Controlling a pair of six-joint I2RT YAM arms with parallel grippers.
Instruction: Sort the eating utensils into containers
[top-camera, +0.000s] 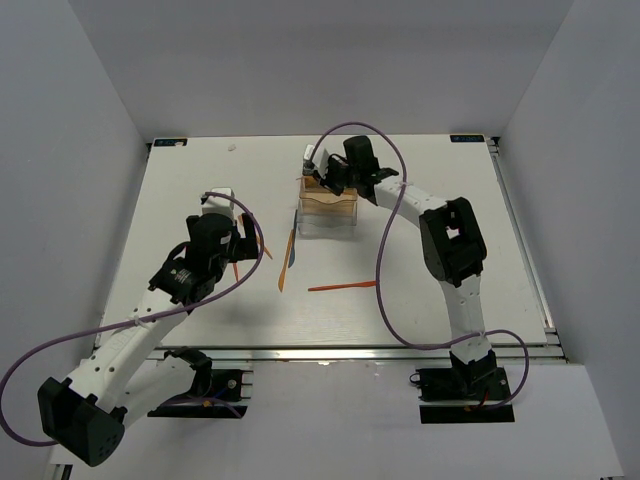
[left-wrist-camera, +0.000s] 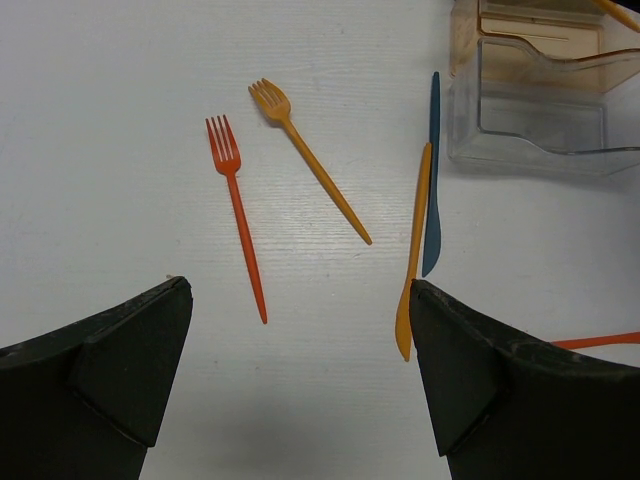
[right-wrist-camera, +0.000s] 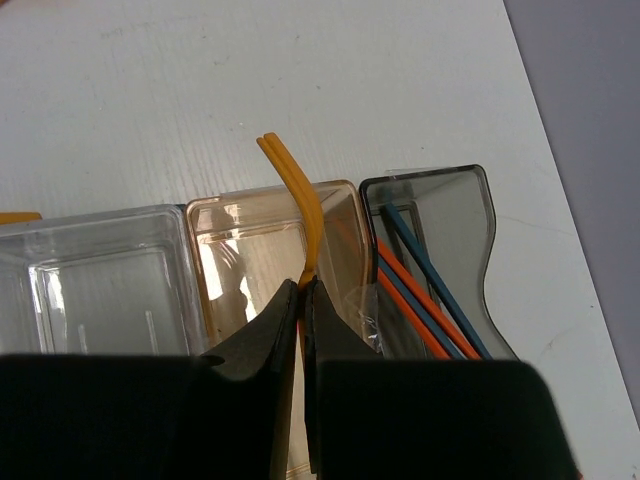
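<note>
My right gripper (right-wrist-camera: 302, 288) is shut on a yellow-orange fork (right-wrist-camera: 296, 195), whose prongs point away over the amber container (right-wrist-camera: 240, 206). The smoky grey container (right-wrist-camera: 462, 205) to its right holds orange and dark blue sticks (right-wrist-camera: 430, 290). The clear container (right-wrist-camera: 100, 222) is on the left. My left gripper (left-wrist-camera: 300, 345) hangs open over the table with nothing between its fingers. Ahead of it lie a red fork (left-wrist-camera: 238, 215), an orange fork (left-wrist-camera: 312, 168), an orange knife (left-wrist-camera: 413, 250) and a dark blue knife (left-wrist-camera: 433, 180). In the top view the containers (top-camera: 330, 208) sit at mid table under my right gripper (top-camera: 325, 182).
Another orange utensil (top-camera: 342, 286) lies on the white table in front of the containers, its tip also showing as an orange sliver (left-wrist-camera: 600, 341) in the left wrist view. Grey walls enclose the table on three sides.
</note>
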